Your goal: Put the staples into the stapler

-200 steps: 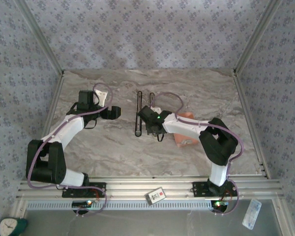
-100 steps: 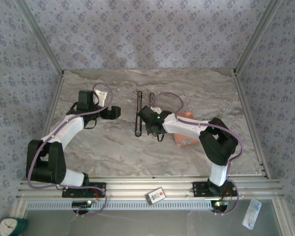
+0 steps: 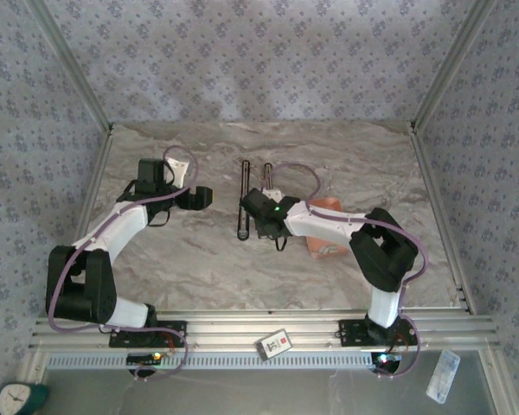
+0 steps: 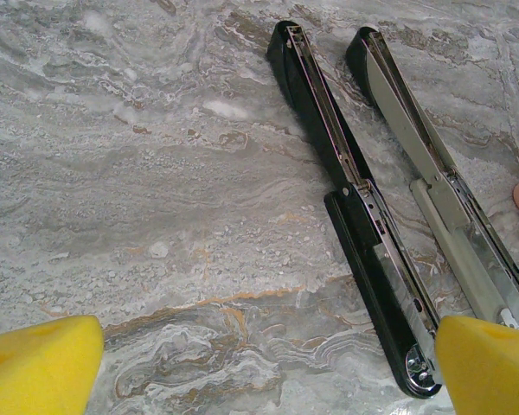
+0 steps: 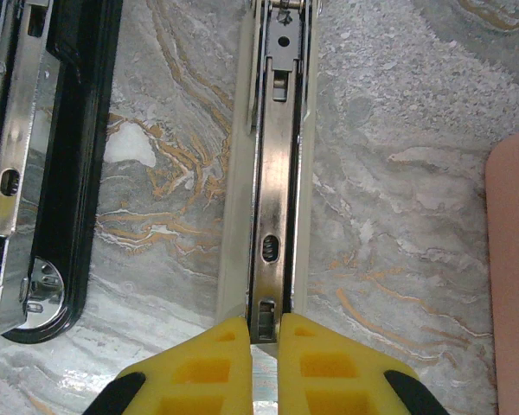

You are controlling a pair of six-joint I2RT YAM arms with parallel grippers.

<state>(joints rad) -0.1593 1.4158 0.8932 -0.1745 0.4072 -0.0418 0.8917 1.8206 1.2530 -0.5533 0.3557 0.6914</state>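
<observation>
Pinching the end of that long chrome stapler rail (image 5: pixel 275 199), right gripper (image 5: pixel 264 333) is clamped tight; left gripper (image 4: pixel 261 367) just hangs wide open.

Overhead, light falls soft and even, slightly grainy, faint shadows under my arms. My wrist views run sharper: stapler (image 5: pixel 35 294) chrome glints at eight o'clock, yellow fingertips (image 5: pixel 203 372) blur at six.

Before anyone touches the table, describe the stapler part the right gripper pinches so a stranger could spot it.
On the marbled grey tabletop lie two long parallel bars. Take the bare silver metal bar, between the glossy black bar and the peach-pink box; the right gripper clamps its near end.
</observation>
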